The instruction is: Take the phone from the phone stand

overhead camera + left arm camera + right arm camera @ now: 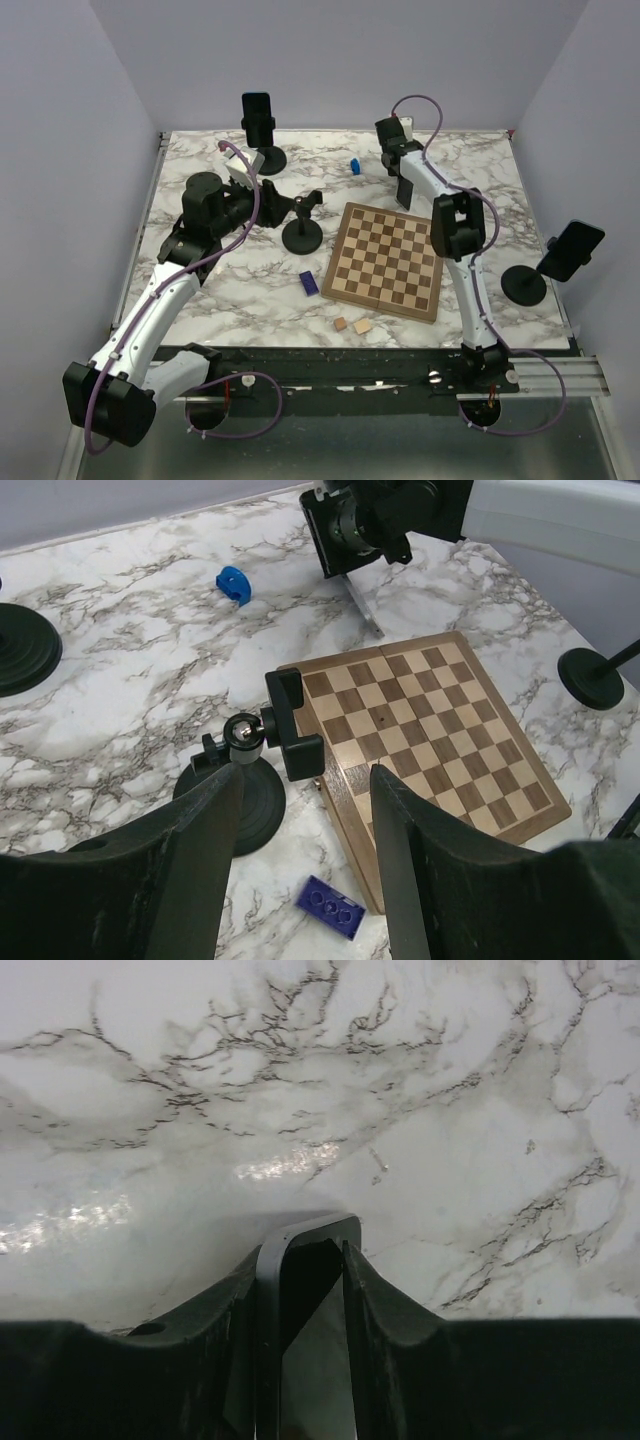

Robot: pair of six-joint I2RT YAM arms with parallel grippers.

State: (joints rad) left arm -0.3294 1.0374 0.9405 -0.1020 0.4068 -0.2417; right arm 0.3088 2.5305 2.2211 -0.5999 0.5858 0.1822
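A: State of the right tool (300, 1260)?
B: Opening to let go of the phone (318, 1360). Its two flat faces are between dark fingers (200, 1320), one end pointed down at the bench (250, 290). Cannot tell whether touching the marble.
A: Where, exactly?
B: Just beyond the far edge of the chessboard (385, 260), well apart from the phone stand (302, 228).
A: And the left tool (305, 770)?
B: Spread wide, gripping nothing. Hangs near the phone stand, on its left, apart from it. In the wrist view, stand framed between the two fingers.
A: Anything crowding that stand?
B: Planted just beside the chessboard's left corner, bracket tilted toward the board. Near it, on the arm side, a blue studded brick (330, 907). Farther toward the near edge, a pair of small wooden blocks (362, 326), side by side, just off the board.
A: Beyond that?
B: A small blue curved piece (233, 583) near the back, between the rear stand (272, 160) and the right tool. Rear stand topped with an upright dark handset (257, 112). At the right edge, a third stand (525, 286) with a tilted handset (572, 248).
A: Surfaces?
B: White marble-patterned bench, grey-veined, glossy enough to throw glare. Wooden board in light and dark squares inside a plain frame. Stands all matte black: round disc foot, thin post, ball joint, clamp bracket. Phone thin, round-cornered, dark-faced with a grey rim.
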